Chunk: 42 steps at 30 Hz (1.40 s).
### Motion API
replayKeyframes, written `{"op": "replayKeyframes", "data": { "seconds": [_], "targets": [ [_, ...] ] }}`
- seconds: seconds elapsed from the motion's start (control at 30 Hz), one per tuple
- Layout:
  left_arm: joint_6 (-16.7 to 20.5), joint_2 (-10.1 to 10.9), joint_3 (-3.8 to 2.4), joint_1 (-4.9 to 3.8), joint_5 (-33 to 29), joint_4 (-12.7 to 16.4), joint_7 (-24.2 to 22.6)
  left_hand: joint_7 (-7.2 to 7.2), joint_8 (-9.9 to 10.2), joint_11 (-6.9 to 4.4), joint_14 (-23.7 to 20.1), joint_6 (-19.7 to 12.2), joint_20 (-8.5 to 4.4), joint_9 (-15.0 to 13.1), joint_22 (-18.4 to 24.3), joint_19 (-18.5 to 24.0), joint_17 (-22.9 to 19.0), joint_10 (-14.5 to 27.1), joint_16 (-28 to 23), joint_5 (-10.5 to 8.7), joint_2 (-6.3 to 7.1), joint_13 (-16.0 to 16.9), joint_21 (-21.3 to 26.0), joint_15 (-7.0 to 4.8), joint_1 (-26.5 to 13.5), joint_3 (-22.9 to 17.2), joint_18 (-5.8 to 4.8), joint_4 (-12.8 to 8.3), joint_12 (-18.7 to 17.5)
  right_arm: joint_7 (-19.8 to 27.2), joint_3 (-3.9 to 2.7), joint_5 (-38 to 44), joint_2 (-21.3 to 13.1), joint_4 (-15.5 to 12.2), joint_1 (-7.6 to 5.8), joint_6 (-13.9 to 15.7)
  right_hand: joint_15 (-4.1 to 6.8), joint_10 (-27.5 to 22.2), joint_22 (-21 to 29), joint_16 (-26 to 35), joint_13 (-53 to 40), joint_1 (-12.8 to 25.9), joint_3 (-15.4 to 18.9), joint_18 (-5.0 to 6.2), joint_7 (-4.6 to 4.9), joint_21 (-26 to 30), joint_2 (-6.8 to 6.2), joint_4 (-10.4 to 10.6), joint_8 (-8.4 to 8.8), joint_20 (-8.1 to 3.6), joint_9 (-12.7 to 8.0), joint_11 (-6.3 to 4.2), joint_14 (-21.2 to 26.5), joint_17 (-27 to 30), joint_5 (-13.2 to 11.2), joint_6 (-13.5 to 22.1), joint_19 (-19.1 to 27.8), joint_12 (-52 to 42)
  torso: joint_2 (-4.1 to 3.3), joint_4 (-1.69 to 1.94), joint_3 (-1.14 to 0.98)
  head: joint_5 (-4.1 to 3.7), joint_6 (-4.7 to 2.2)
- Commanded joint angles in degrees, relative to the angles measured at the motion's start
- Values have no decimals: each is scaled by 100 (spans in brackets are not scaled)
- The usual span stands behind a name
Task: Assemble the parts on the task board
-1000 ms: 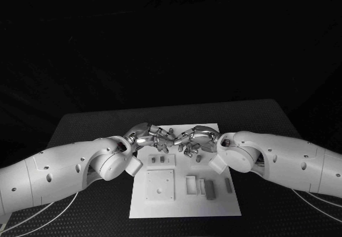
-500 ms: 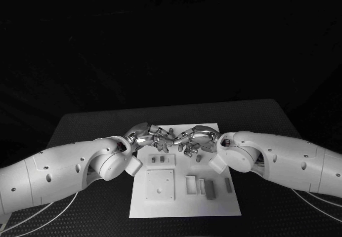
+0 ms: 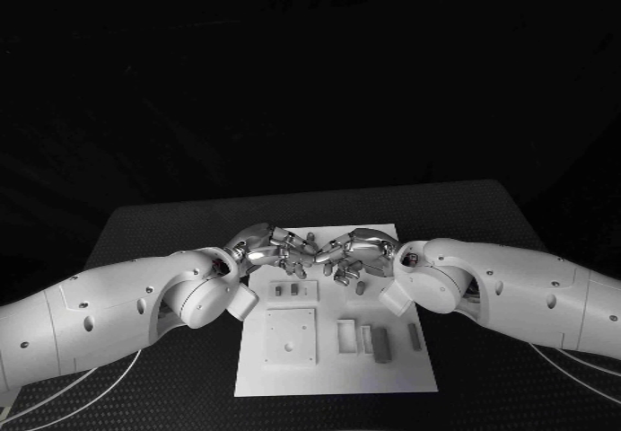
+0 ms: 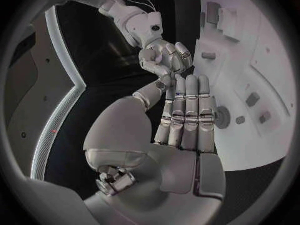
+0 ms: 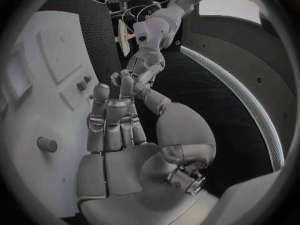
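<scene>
Nothing of note had shifted across the last second: both white arms, the board and every loose piece sat where they had in the two earlier head pictures, so the assembly had not advanced in that span.

Largest first, the black counter (image 3: 155, 224) filled the lower half of the head view, and the white rectangular task board (image 3: 336, 377) lay at its middle, running from the centre of the frame down towards the bottom edge. Above the board's upper end, just left of centre, the left silver robot hand (image 3: 269, 249) hovered, and just right of centre the right silver robot hand (image 3: 359, 253) faced it, the two near each other with fingertips almost meeting. In the left wrist view the left robot hand (image 4: 187, 115) had its fingers straight and pressed side by side, with a small part pinched between thumb and index fingertips; the right wrist view showed the right robot hand (image 5: 115, 122) with fingers curled, pinching the same part at its fingertips.

Smaller things followed. A raised white square plate (image 3: 292, 336) sat on the board's left half, and small grey parts (image 3: 382, 343) lay in a row to its right, untouched. That stillness suggested a pause in a handover of a part from the right hand to the left, with the whole task seemingly left to do.
</scene>
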<state>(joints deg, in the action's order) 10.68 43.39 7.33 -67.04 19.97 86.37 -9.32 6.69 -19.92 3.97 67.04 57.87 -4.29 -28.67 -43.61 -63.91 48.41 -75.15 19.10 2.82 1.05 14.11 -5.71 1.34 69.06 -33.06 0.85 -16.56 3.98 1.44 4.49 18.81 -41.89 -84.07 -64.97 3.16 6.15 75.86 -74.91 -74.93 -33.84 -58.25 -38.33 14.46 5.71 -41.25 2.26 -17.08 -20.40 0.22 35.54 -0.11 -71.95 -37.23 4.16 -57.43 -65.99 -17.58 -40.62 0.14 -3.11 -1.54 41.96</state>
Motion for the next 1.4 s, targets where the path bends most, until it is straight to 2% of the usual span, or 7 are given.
{"op": "replayKeyframes", "data": {
  "seconds": [0.03, 0.33, 0.5, 0.7, 1.23, 1.4],
  "targets": [
    [-17, -5, 2, 2, 29, 12, 41, 8, -18, 1, 56, 51, 9, -11, -8, -48, 9, -51, -23, 9, -5, 9, -40, 3, 37, -29, 18, 1, 30, 85, -8, -35, -1, -7, -1, -35, 36, -53, -111, 19, -13, 3, -9, 54, 7, -15, 33, 30, -10, 6, 183, -8, 5, -6, 24, -18, 17, 46, 1, -1, -2, -3, 2],
    [-22, -8, 2, 2, 29, 9, 49, 0, -25, -8, 79, 67, 2, -20, -16, -66, 21, -73, -22, 6, -10, 14, -50, -5, 35, -32, 21, 0, 32, 42, -8, -106, -6, 3, -1, -25, -11, -172, -111, 30, -32, 70, 7, 54, 52, -7, 18, 36, 76, 28, 192, 41, 31, -16, 24, 85, 52, 155, 0, -1, -1, -11, 5],
    [-14, -6, 2, 2, 28, 9, 51, -2, -27, -10, 86, 71, -1, -24, -19, -72, 26, -81, -21, 5, -10, 15, -54, -8, 33, -32, 22, 0, 32, 41, -7, -214, -7, 10, -1, -54, -101, -386, -113, 36, -14, 145, 68, 54, 149, -1, -126, 43, 219, 49, 163, 133, 63, -26, 19, 287, 88, 316, 0, 2, -1, -17, 5],
    [12, -2, 2, 2, 25, 3, 56, -5, -30, -14, 97, 76, -5, -29, -24, -80, 32, -90, -20, 5, -13, 17, -60, -12, 30, -31, 23, -1, 32, 42, -7, -254, -21, 11, -1, -48, -224, -640, -115, 36, 54, 359, 328, 54, 281, -1, -297, 46, 418, 68, 76, 262, 114, -43, 13, 543, 136, 527, 0, 0, 0, -17, 3],
    [89, 13, 2, 2, 50, -14, 71, -9, -34, -19, 110, 83, -11, -36, -31, -90, 42, -104, -20, 5, -12, 21, -67, -17, 29, -30, 25, -2, 32, 85, -6, -262, -81, 131, -2, 72, -255, -662, -110, 36, 92, 423, 431, 54, 311, 1, -348, 69, 474, 76, 39, 292, 137, -48, 17, 578, 153, 603, 0, -1, -3, -14, 7],
    [220, 34, 2, 3, 911, -1, 94, -10, -34, -21, 112, 84, -12, -38, -32, -92, 44, -106, -20, 5, -12, 21, -68, -18, 32, -31, 26, -4, 31, 173, -8, -212, -122, 291, -5, 189, -254, -659, -110, 35, 93, 427, 434, 54, 310, 0, -348, 70, 474, 76, 39, 292, 135, -49, 18, 574, 152, 604, 2, -3, -3, -8, 3]
  ]
}}
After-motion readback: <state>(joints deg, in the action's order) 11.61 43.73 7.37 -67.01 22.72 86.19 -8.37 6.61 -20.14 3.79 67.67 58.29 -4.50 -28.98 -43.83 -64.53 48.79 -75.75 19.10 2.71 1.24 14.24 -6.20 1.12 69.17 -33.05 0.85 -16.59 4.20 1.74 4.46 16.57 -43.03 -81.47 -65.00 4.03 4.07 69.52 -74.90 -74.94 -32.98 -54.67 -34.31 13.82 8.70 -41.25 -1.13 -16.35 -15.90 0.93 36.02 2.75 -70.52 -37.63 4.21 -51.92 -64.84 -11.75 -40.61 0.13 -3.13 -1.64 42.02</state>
